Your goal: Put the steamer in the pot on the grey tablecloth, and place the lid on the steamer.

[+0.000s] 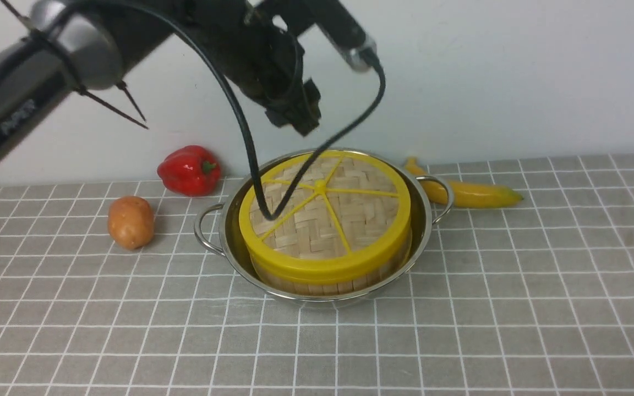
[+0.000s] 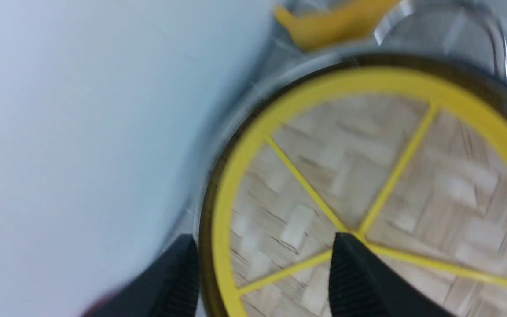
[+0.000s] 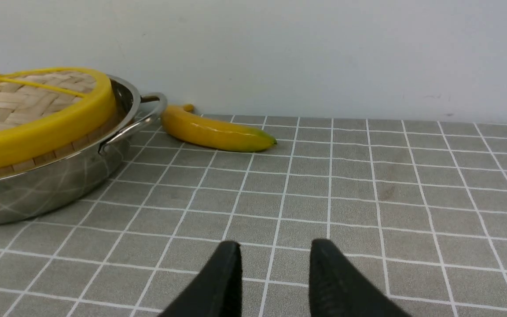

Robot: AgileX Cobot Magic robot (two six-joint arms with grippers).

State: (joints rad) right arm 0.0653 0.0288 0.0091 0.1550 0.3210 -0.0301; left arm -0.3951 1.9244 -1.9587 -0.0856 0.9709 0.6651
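Observation:
The shiny steel pot (image 1: 422, 223) stands on the grey grid tablecloth (image 1: 515, 286). The bamboo steamer (image 1: 322, 284) sits inside it, and only its side wall shows. The woven lid (image 1: 325, 212) with yellow rim and spokes lies flat on the steamer. My left gripper (image 1: 298, 120) hangs open and empty above the lid's far side. In the left wrist view the gripper (image 2: 263, 237) is blurred over the lid (image 2: 368, 167). My right gripper (image 3: 275, 244) is open and empty, low over the cloth (image 3: 368, 185), to the right of the pot (image 3: 51, 185) and lid (image 3: 38, 132).
A red pepper (image 1: 189, 169) and a potato (image 1: 130, 221) lie left of the pot. A banana (image 1: 471, 192) lies behind its right handle, by the white wall; it also shows in the right wrist view (image 3: 216, 130). The left arm's black cable (image 1: 248, 148) hangs over the lid.

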